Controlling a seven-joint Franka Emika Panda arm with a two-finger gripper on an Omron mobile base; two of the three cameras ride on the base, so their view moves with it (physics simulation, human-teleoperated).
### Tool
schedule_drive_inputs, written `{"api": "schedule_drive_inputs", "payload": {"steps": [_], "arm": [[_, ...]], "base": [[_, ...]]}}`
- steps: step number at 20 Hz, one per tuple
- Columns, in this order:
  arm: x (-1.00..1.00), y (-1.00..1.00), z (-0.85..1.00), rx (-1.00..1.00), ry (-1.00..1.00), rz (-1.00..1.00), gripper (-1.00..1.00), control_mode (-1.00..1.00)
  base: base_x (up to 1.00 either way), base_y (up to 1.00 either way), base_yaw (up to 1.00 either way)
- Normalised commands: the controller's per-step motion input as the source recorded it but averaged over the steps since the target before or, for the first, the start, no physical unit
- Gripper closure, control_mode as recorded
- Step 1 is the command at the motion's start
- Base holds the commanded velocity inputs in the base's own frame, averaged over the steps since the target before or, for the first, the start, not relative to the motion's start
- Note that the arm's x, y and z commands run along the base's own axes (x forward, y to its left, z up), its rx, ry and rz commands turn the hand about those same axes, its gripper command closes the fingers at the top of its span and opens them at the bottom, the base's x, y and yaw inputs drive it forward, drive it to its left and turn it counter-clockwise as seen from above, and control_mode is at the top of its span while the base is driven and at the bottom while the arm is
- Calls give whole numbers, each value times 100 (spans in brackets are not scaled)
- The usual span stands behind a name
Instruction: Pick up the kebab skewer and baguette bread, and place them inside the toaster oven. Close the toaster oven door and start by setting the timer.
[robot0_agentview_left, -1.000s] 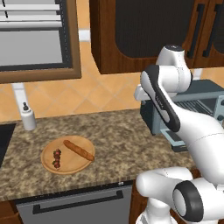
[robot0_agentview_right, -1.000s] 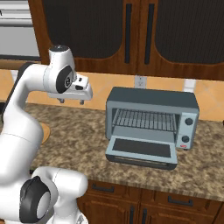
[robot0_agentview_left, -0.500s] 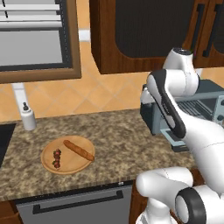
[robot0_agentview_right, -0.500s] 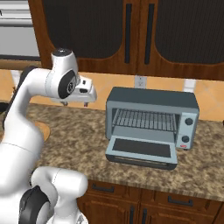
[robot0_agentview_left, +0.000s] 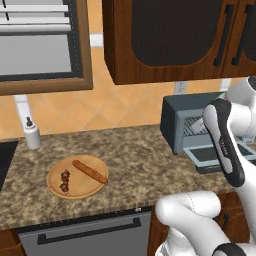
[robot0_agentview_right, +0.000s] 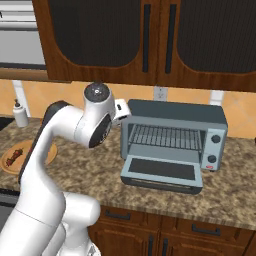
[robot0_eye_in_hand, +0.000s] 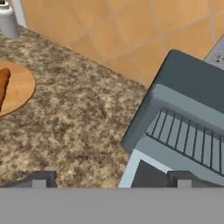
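Observation:
The kebab skewer (robot0_agentview_left: 65, 181) and the baguette bread (robot0_agentview_left: 90, 171) lie side by side on a round wooden board (robot0_agentview_left: 55, 187) at the counter's left. The blue-grey toaster oven (robot0_agentview_left: 187, 112) stands to the right, and the toaster oven door (robot0_agentview_right: 162, 171) is folded down flat, baring the wire rack (robot0_agentview_right: 165, 136). In the hand view my gripper (robot0_eye_in_hand: 113, 181) is open with nothing between its fingers. It hovers over the counter just left of the toaster oven (robot0_eye_in_hand: 192, 83), with the board (robot0_eye_in_hand: 19, 85) and one end of the baguette bread (robot0_eye_in_hand: 3, 85) far off to the left.
A small white bottle (robot0_agentview_left: 32, 135) stands by the wall behind the board. Two knobs (robot0_agentview_right: 215, 140) sit on the oven's right front. Dark wood cabinets (robot0_agentview_right: 150, 40) hang above the counter. A speckled stone counter (robot0_agentview_left: 140, 160) stretches between board and oven.
My arm has swung to the right, from over the middle of the counter toward the toaster oven. The gripper has stayed open. Food, board and oven have not moved.

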Motion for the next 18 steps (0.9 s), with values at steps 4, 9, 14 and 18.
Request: {"api": "schedule_drive_inputs", "payload": {"steps": [4, 9, 14, 18], "arm": [[0, -50, -30, -7, -51, 22, -100, -100], [0, -72, -40, -8, -19, 17, -100, -100], [4, -69, -31, -5, -5, 10, -100, -100], [29, -56, -18, 0, 0, 5, -100, -100]], "base": [[0, 0, 0], [0, 0, 0], [0, 0, 0], [0, 0, 0]]}}
